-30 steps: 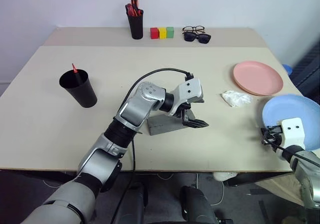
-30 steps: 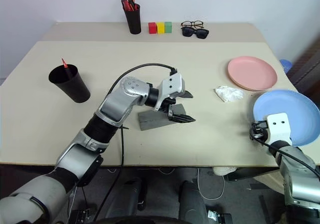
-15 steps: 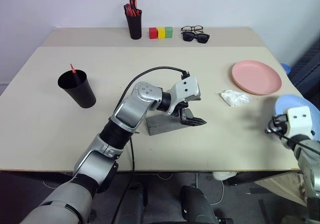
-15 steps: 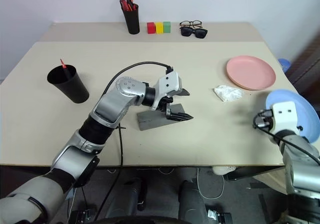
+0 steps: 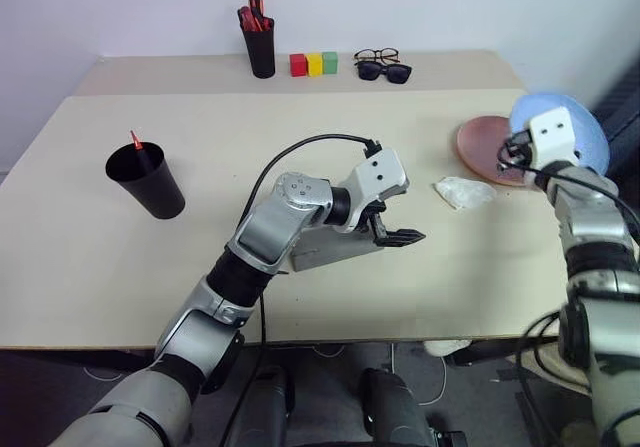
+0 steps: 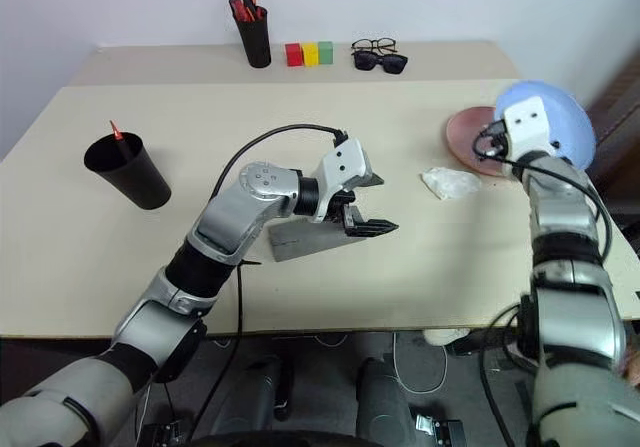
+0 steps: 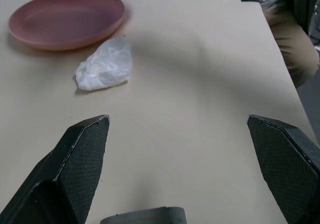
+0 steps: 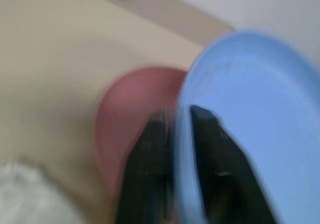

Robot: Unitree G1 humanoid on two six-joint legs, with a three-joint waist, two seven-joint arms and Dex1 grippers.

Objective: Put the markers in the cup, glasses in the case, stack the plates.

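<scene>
Plates about to be stacked: we carry the blue one over the pink one.

Going from our left: the cup [image 5: 146, 179] stands on the desk [image 5: 200, 127] with a red marker [image 5: 135, 140] poking out of it, so that part looks done. Mid-desk, our left gripper [image 5: 398, 235] hangs with its jaws spread wide and nothing in them, just above the grey case [image 5: 335, 248], which lies shut, with the glasses outside it, at the back of the desk. A crumpled white wad [image 7: 105, 65] lies between case and plates. At the right, our right gripper [image 8: 172, 134] pinches the rim of the blue plate [image 8: 255, 129] between its fingers, tilted up on edge above the pink plate [image 5: 482, 147], held that way to be lowered flat onto it.
</scene>
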